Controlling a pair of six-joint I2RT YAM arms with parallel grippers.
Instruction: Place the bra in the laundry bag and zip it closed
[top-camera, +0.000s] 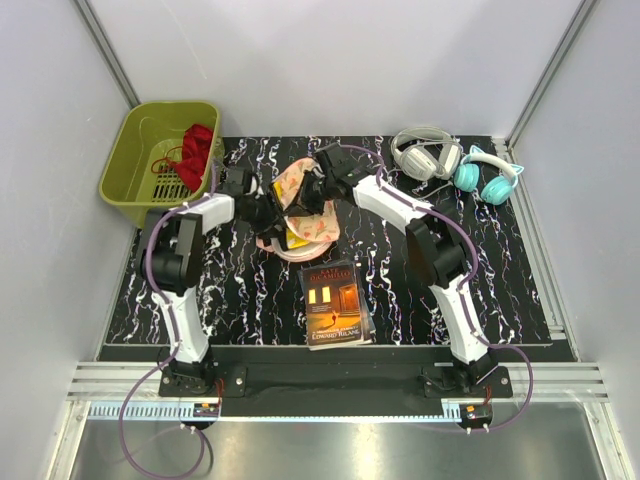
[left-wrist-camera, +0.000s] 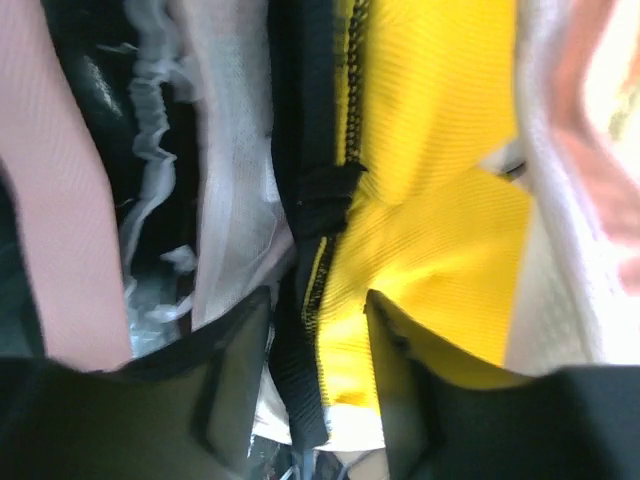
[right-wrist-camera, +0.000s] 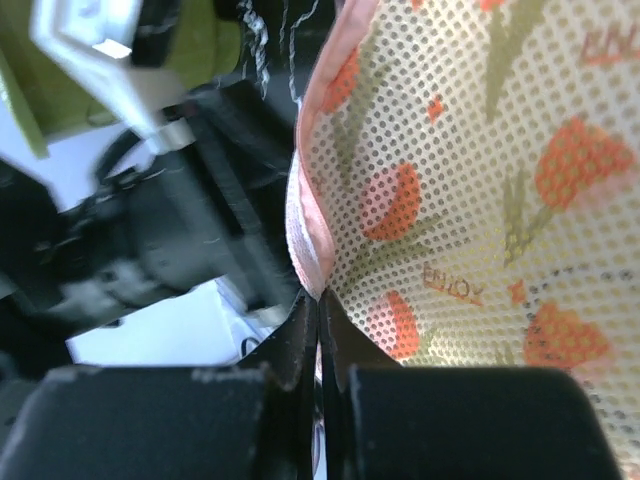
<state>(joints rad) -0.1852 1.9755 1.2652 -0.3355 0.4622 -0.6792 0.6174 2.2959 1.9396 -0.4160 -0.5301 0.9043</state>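
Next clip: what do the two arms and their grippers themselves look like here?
The left arm and right arm match: white shells on the links, black joints, and a purple cable running from base to wrist. The left gripper and right gripper are black, with flat dark fingers. Both bases sit on a black plate.

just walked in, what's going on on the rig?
The right fingers are pinched shut on the pink edge of the laundry bag, holding its flap up. The left fingers sit either side of the dark trim of the yellow bra, which lies in the open bag; whether they grip it is unclear. The bag is not zipped yet.
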